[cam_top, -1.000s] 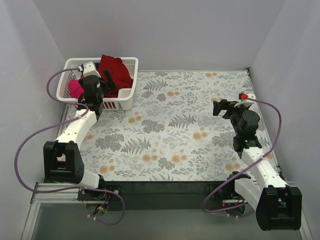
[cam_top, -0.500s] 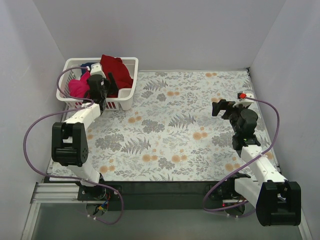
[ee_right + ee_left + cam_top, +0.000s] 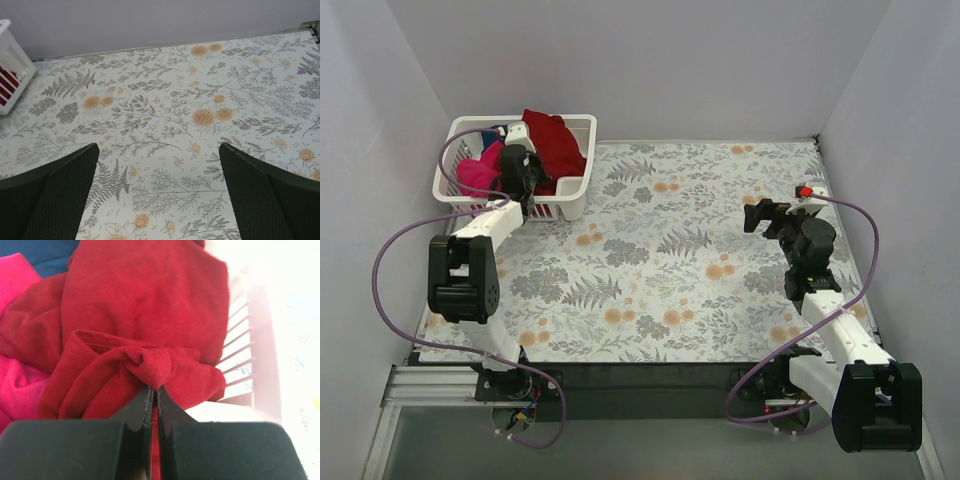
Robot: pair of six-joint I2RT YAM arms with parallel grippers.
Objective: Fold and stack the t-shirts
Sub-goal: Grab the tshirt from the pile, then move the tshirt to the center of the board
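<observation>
The t-shirts lie heaped in the white basket at the back left: a dark red t-shirt on top, a hot pink one beside it, and a dark blue one behind. My left gripper reaches into the basket and is shut on a fold of the dark red t-shirt. The cloth bunches at the fingertips. My right gripper hovers open over the floral cloth on the right, with nothing between its fingers.
A floral tablecloth covers the table. Grey walls close in at the left, back and right. The basket's slatted wall stands just right of the left gripper, and its corner shows at the far left of the right wrist view.
My left gripper moved deeper into the basket and closed from open onto the dark red t-shirt. The right arm shifted only slightly and stays open.
</observation>
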